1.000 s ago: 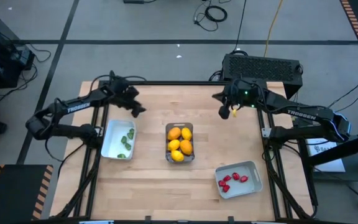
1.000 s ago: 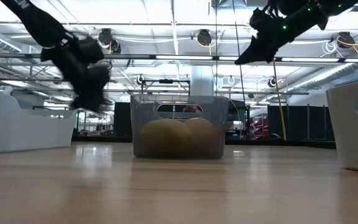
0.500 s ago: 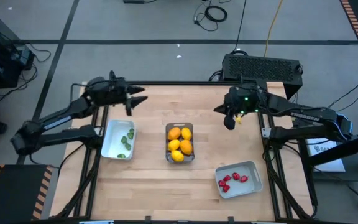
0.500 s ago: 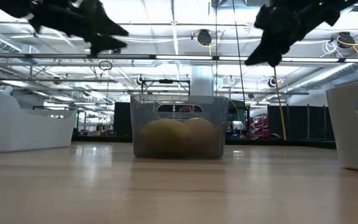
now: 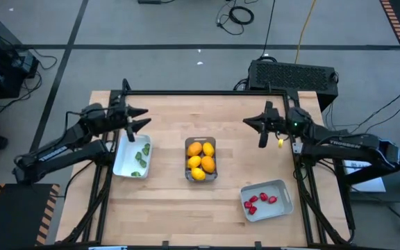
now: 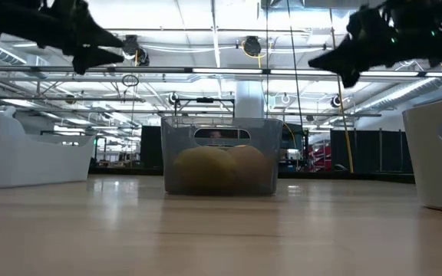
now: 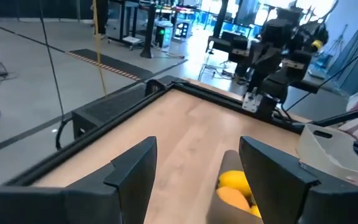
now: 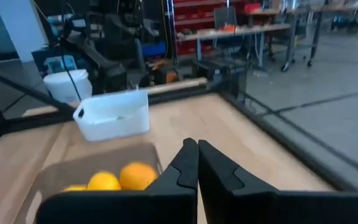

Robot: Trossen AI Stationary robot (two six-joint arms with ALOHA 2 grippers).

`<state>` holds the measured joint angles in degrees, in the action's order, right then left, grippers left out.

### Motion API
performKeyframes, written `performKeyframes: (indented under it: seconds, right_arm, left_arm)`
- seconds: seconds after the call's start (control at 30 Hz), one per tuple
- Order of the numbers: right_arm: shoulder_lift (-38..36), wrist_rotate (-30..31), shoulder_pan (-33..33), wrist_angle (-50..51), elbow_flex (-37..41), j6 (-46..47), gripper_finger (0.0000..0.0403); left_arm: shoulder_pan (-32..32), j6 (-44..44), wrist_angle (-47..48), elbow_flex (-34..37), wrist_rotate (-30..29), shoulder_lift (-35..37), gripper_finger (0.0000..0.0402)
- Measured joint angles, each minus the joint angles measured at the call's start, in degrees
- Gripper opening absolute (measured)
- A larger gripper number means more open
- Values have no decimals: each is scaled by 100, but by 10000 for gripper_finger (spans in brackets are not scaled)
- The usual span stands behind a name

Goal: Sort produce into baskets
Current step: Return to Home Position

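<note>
The left gripper (image 5: 143,118), spread, and the right gripper (image 8: 195,144), pressed together, have pulled back toward the desk's (image 5: 172,201) side edges; with lemons (image 5: 201,159) sorted mid-desk, green pieces (image 5: 142,154) at the left edge and red pieces (image 5: 259,201) near a right corner, retract high and level.

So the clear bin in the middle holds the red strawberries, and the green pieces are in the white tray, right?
Not quite: the high view shows the clear bin holding yellow and orange lemons. The red strawberries lie in the grey-blue tray. The green pieces are in the white tray, as you said.
</note>
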<state>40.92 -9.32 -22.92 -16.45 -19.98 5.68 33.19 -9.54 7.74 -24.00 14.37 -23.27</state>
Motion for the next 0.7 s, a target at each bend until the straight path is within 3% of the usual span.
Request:
performKeyframes:
  seconds: [0.37, 0.7]
  right_arm:
    - [-891, -165, -2, 200, 947, 420, 0]
    - [-1799, -125, -266, 125, 1588, 677, 0]
  left_arm:
    - [-44, -508, -37, 1141, -15, 952, 235]
    - [-44, -560, -678, 2003, -15, 1429, 235]
